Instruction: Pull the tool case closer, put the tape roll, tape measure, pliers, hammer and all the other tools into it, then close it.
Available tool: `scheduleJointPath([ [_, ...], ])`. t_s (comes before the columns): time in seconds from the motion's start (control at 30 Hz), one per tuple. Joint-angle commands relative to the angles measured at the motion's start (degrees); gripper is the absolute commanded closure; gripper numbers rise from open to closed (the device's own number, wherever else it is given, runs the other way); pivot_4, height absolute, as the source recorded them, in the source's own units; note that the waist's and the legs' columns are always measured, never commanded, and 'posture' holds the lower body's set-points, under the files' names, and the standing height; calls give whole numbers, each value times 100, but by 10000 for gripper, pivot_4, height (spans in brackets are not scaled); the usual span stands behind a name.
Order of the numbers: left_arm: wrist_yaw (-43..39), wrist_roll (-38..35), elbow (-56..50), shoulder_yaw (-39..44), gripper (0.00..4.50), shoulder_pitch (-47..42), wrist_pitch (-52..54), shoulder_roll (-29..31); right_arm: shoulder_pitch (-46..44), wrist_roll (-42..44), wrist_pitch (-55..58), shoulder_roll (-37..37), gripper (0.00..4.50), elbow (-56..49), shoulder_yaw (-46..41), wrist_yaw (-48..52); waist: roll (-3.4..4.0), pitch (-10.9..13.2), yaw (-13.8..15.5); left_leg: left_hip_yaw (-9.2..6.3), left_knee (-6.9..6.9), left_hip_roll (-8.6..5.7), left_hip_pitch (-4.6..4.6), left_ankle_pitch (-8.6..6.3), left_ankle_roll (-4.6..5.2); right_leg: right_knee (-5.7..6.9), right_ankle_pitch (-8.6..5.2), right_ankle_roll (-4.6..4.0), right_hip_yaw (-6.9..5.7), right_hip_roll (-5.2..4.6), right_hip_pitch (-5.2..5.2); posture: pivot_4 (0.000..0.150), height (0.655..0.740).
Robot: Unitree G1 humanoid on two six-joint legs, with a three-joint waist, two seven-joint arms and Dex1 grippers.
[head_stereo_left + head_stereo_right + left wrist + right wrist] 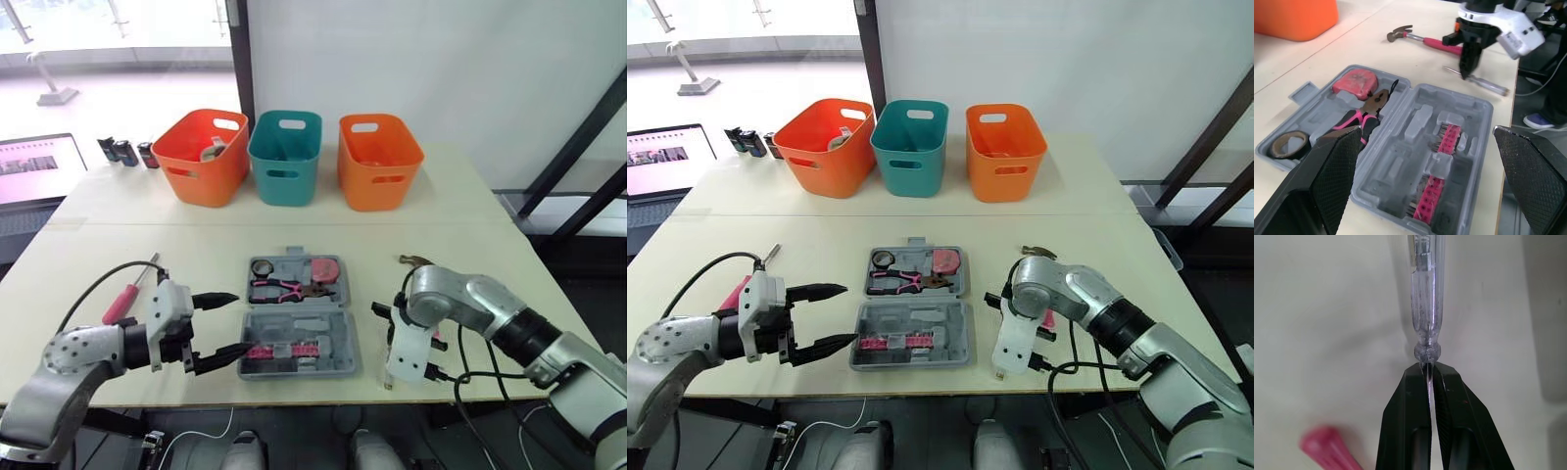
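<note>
The grey tool case (294,329) lies open mid-table. Its far half holds a tape roll (263,266), pink-handled pliers (284,289) and a pink tape measure (325,267). Pink bit strips (1447,139) sit in the near half. My left gripper (238,324) hovers open just left of the near half, holding nothing. Right of the case, my right gripper (1430,368) points down at the table, shut on the thin shaft of a clear-handled screwdriver (1426,298). A pink-handled hammer (1425,40) lies beyond it, and a pink screwdriver (122,304) rests by my left arm.
Three bins stand in a row at the back: orange (201,155), teal (284,155) and orange (379,160). A laptop (34,166) and small dark items (122,152) sit at the far left. Black cables (460,377) hang off the near right edge.
</note>
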Motion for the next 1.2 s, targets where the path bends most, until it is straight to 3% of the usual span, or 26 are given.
scheduleJointPath([
  [0.03, -42, -8, -44, -42, 0, -79, -33, -13, -20, 1294, 1463, -202, 44471, -834, -711, 786, 11, 7, -10, 0, 0, 0, 0, 0, 0, 0, 1, 0, 0, 0, -2, 1500, 7400],
  [0.1, -31, -22, -60, -68, 0, -93, -14, -6, -69, 2057, 3020, -252, 44471, -1353, -1076, 956, 17, 11, -6, 0, -1, 0, 0, 0, 0, 2, 1, 0, 0, 0, -3, 1500, 7400],
  [0.2, 11, -32, -101, -104, 0, -115, 25, -9, -182, 2398, 5122, -160, 44471, -1818, -1455, 956, 17, 11, -3, -2, -1, 0, 0, 0, 0, 2, 1, 0, -1, 0, -3, 1500, 7400],
  [0.3, 48, -56, -161, -128, 0, -120, 80, -9, -442, 2913, 8880, -181, 44471, -2065, -1628, 935, 16, 10, 11, -2, 1, 0, -1, -1, -1, 2, 0, -2, -1, 0, -7, 1500, 7400],
  [0.43, 7, -57, -175, -105, 0, -82, 94, 8, -500, 3373, 12001, 121, 44471, -1968, -1888, 45, 15, 10, 36, -2, 1, 0, -10, -2, -2, -1, 1, -5, -1, -1, -17, 1500, 7400],
  [0.5, -12, -54, -163, -97, 0, -75, 87, 13, -427, 3765, 12607, 282, 44471, -1352, -2104, -484, 15, 10, 21, -1, 1, 0, -17, -2, -2, -1, 2, -8, 0, -1, -27, 1500, 7400],
  [0.6, -39, -39, -130, -116, 0, -89, 76, 14, -277, 4943, 12636, 111, 44471, -612, -2170, -1350, 15, 10, 18, 0, 2, 0, -26, -2, -1, -5, 4, -9, 0, -2, -31, 1500, 7400],
  [0.73, -60, -22, -110, -141, 0, -95, 58, 8, -151, 6760, 12636, 255, 44471, 163, -2595, -3673, 15, 10, -12, -2, 6, -1, -80, -1, 2, -9, 6, -7, 0, -1, -72, 1500, 7400],
  [0.9, -71, -16, -93, -147, 0, -125, 58, 3, 621, 7849, 12636, 1317, 44471, 307, -4186, -7076, 13, 8, -10, -11, 2, -1, -100, -2, 7, 2, 9, 6, -3, 6, -97, 1500, 7400],
  [1.0, -83, -12, -106, -111, 0, -72, 34, 14, 953, 8112, 12636, 2037, 33599, 1, -5074, -8615, -2, -3, -48, -15, 4, 0, -95, -2, 9, 7, 15, 17, -3, 11, -93, 1500, 7400],
  [1.2, -140, -38, -91, 41, 0, 37, -7, 69, 1535, 9225, 12636, 2501, 3887, -1189, -5768, -10366, -7, -22, -19, -20, 46, 1, -82, 2, 15, 2, 20, -9, -3, 12, -52, 1500, 7400],
])
